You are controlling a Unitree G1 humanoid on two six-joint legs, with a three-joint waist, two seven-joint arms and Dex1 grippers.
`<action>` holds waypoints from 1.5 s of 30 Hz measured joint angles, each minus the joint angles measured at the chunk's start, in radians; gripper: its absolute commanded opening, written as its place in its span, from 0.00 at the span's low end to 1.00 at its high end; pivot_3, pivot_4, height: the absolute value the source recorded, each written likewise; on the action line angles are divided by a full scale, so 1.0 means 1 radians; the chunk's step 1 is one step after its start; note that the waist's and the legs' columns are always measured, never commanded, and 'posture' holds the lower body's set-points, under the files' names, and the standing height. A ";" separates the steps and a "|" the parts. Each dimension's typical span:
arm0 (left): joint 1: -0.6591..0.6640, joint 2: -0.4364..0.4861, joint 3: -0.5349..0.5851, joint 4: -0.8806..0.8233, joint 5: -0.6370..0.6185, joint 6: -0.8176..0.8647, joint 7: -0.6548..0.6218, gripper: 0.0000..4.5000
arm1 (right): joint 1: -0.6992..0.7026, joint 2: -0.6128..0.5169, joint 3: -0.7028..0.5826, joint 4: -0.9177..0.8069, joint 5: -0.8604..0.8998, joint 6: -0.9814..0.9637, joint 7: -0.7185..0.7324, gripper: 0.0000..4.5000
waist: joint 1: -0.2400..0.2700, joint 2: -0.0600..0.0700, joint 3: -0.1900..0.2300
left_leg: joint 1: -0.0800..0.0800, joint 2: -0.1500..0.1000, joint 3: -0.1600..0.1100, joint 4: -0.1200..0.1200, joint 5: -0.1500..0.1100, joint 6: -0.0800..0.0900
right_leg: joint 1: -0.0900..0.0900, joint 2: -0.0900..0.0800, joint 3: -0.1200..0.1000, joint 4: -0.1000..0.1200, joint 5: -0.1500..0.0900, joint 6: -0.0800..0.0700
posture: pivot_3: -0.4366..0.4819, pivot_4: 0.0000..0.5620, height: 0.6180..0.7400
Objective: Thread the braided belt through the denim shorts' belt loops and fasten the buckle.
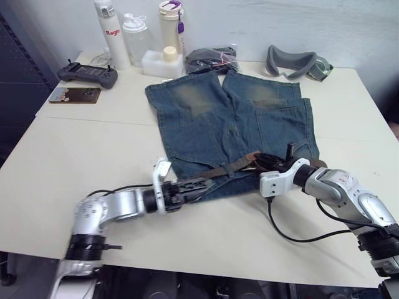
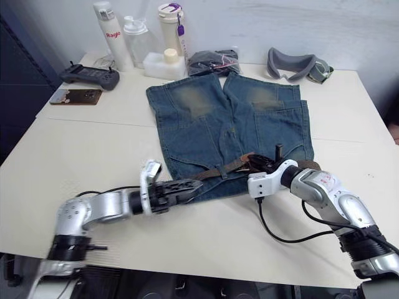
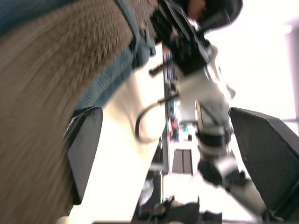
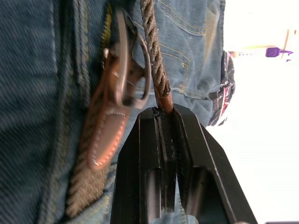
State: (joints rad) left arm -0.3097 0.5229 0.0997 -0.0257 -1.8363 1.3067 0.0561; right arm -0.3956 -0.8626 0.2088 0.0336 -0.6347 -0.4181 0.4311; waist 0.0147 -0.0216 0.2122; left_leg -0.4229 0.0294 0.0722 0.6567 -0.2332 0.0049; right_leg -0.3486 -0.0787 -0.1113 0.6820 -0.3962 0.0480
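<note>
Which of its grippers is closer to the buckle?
Right. The right gripper pinches the belt right beside the buckle; the left gripper sits farther along the waistband, open.

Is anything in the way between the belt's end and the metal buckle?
Nothing visible blocks it. The right tool pinches the tip of the dark-brown braided belt right beside the silver-grey metal buckle, on the blue denim shorts.
</note>
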 measured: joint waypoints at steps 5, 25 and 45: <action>0.036 0.140 0.086 -0.055 0.048 0.026 -0.263 0.99 | -0.064 -0.067 -0.030 0.022 0.032 -0.039 0.008 0.00 | 0.010 0.000 0.000 | -0.001 -0.001 0.001 -0.002 0.000 0.000 | -0.002 -0.002 0.002 -0.001 0.000 0.000 | 0.48 0.27 0.53; 0.065 0.262 0.279 0.124 0.264 -0.209 -0.552 0.99 | -0.109 -0.158 -0.093 0.130 0.083 -0.083 0.019 0.00 | -0.014 0.000 0.001 | -0.006 0.000 0.005 -0.003 0.001 -0.001 | -0.012 -0.003 0.004 0.007 -0.001 -0.002 | 0.48 0.27 0.53; -0.564 -0.087 -0.276 -0.034 1.248 -0.609 -0.510 0.99 | -0.221 -0.181 -0.115 0.130 0.446 0.191 0.406 0.00 | -0.003 -0.001 0.002 | -0.009 0.000 0.008 -0.001 0.002 0.002 | -0.015 -0.002 0.004 0.008 0.000 0.000 | 0.48 0.27 0.53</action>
State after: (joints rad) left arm -0.8732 0.4364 -0.1758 -0.0594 -0.5884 0.6982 -0.4543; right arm -0.6167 -1.0435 0.0940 0.1631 -0.1882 -0.2271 0.8374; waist 0.0119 -0.0228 0.2140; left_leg -0.4322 0.0290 0.0806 0.6553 -0.2309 0.0066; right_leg -0.3634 -0.0805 -0.1072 0.6896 -0.3964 0.0475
